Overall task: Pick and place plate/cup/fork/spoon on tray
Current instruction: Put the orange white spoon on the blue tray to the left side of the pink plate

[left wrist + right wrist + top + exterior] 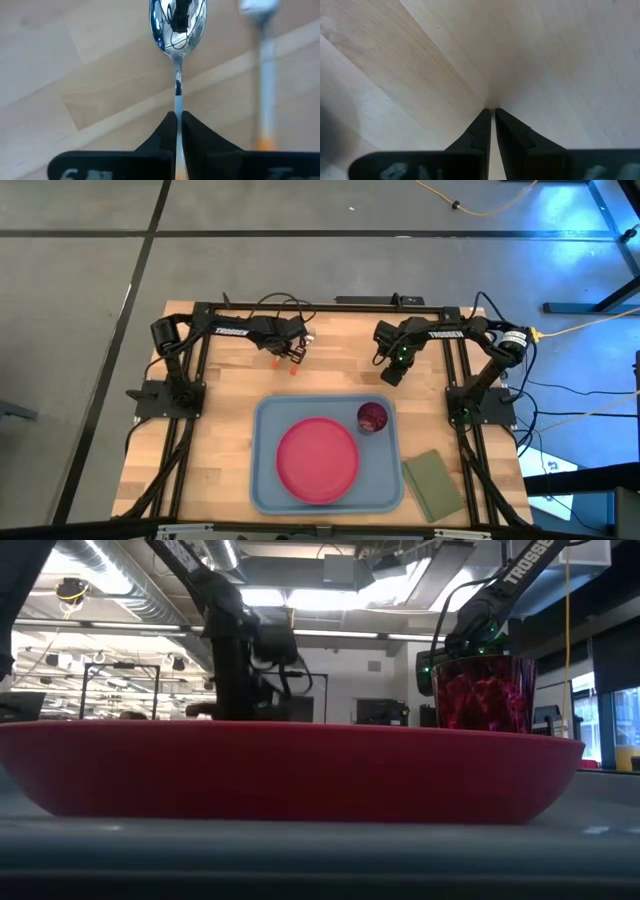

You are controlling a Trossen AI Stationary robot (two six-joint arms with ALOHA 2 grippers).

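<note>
My left gripper [296,343] is at the table's far side, left of centre, shut on the spoon [177,30]. The spoon's silver bowl sticks out past the fingertips. The fork [264,80] lies on the wood beside it, with its orange handle end [263,142] toward the gripper. The pink-red plate [317,459] and the dark red cup [372,417] stand on the light blue tray [268,480]. My right gripper [392,368] is shut and empty over bare wood [492,107] at the far right of centre. My left gripper pinches the spoon's whitish handle, just behind the silver neck, between its two fingers. The spoon runs along the fingers and its handle goes back between them, mostly hidden. I cannot tell whether the spoon is lifted clear of the table.
An olive-green pad [433,485] lies right of the tray at the near right. The arm frames [170,395] [478,400] stand at both table sides. In the low view the plate [290,770] fills the foreground, with the cup [483,692] behind it.
</note>
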